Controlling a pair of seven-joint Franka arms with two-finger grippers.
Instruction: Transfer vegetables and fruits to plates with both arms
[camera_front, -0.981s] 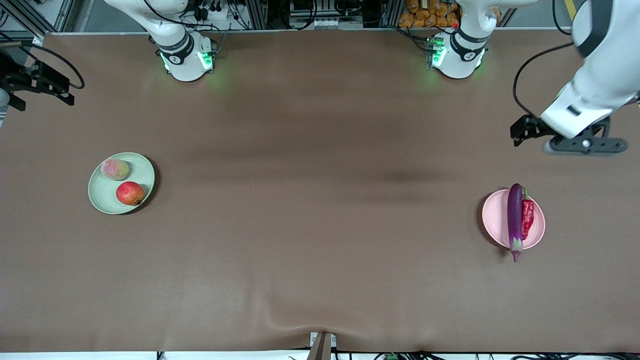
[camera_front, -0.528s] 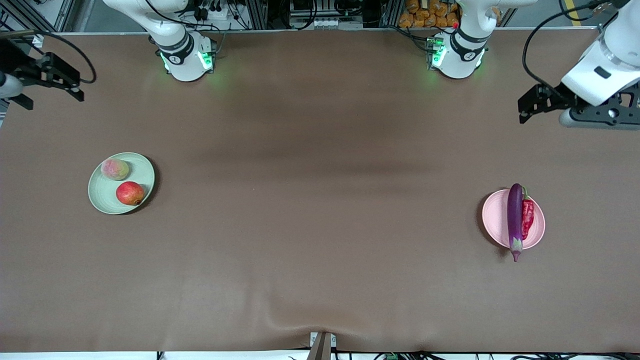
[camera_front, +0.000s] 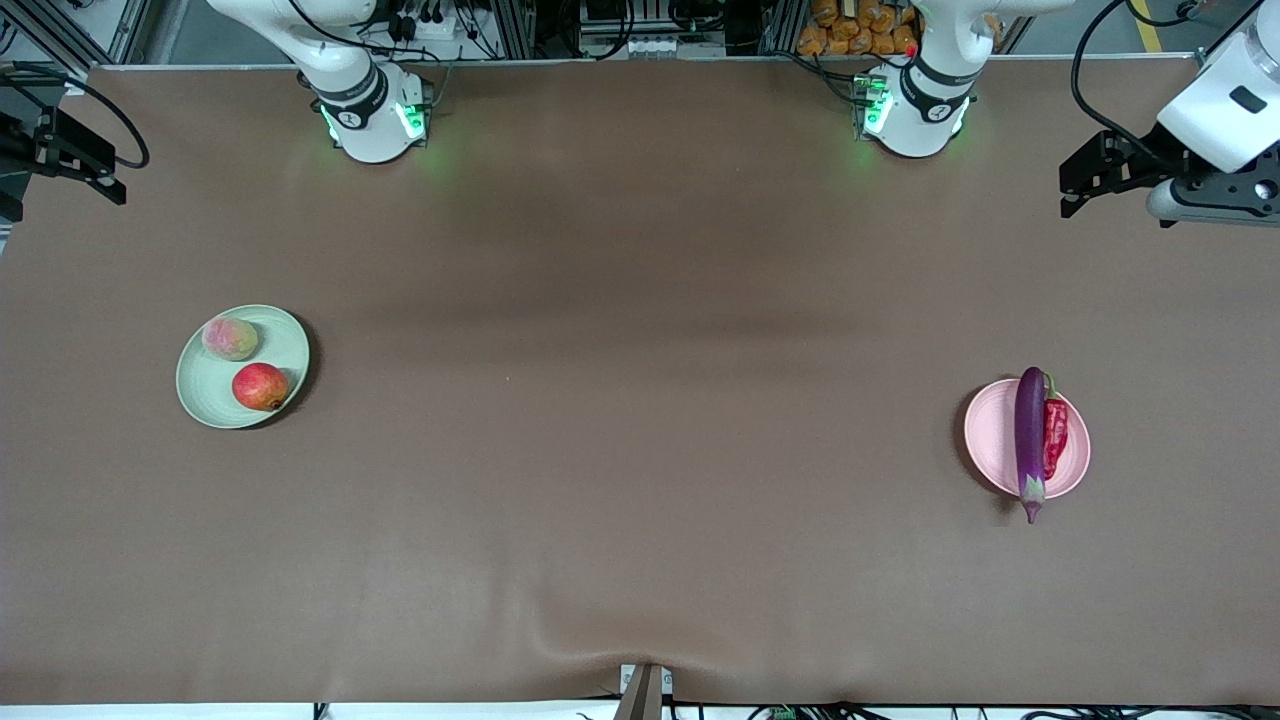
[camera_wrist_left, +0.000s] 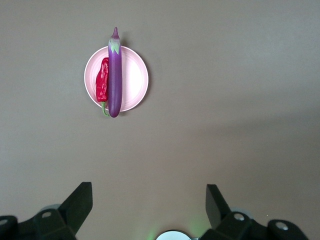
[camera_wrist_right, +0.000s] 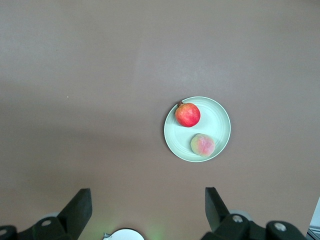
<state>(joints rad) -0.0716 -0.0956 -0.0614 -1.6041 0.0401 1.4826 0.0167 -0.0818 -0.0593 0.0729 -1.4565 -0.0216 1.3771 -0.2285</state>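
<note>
We count one brown table, two white arms, two plates, two vegetables and two fruits.

The left arm reaches out over the table's edge at its own end. Its tool hangs high over bare table, with both fingers spread wide and nothing between them. The right arm shows its white base, and its black wrist at the picture's edge in the front view; its tool hangs over the table at the right arm's end, fingers also spread wide and empty.

The pink plate lies well apart from the left tool, nearer to the front camera than the spot that tool hangs over. On it lies the eggplant, long, slim and glossy purple, its pale cap end sticking out past the plate's rim. The red pepper lies touching it, shorter and wrinkled, with a green stem.

The green plate lies well apart from the right tool. On it are a round red pomegranate with a small crown and a dull yellow-green fruit with a pink blush, just beside each other.

All the views show the fingers. Each wrist view shows one plate; the front view shows both.
</note>
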